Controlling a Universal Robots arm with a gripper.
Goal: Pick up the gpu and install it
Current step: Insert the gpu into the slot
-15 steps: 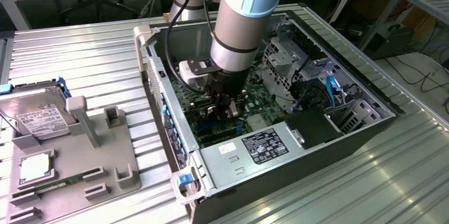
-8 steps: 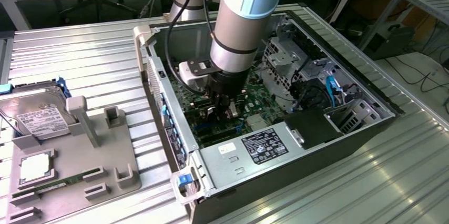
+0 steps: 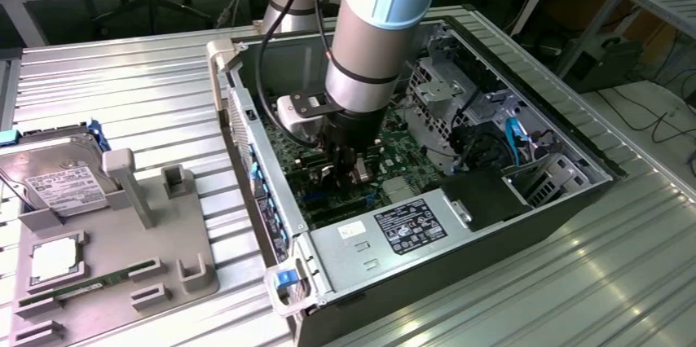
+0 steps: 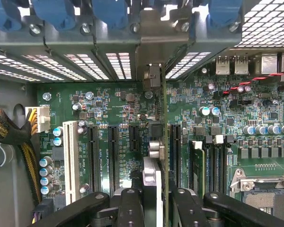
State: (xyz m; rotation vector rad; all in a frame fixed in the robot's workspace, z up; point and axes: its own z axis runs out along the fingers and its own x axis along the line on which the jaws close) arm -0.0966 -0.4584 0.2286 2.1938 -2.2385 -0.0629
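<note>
My gripper [image 3: 345, 166] reaches down into the open computer case [image 3: 248, 111], over the green motherboard [image 3: 405, 151]. It is shut on the gpu [image 4: 163, 142], a thin dark card seen edge-on in the wrist view and running upright between my black fingers [image 4: 130, 208]. The card's silvery bracket [image 4: 150, 52] stands against the row of rear slot openings. The card's lower edge lies along a black slot of the motherboard [image 4: 109, 106]; how deep it sits I cannot tell. In the exterior view the arm hides most of the card.
Black expansion slots [image 4: 93, 156] and a white slot [image 4: 70, 161] lie beside the card. A cable bundle [image 4: 16, 137] runs along the case wall. On the exterior view's left, a grey holder [image 3: 120, 257] carries a hard drive [image 3: 55, 177] and a green memory stick [image 3: 93, 286].
</note>
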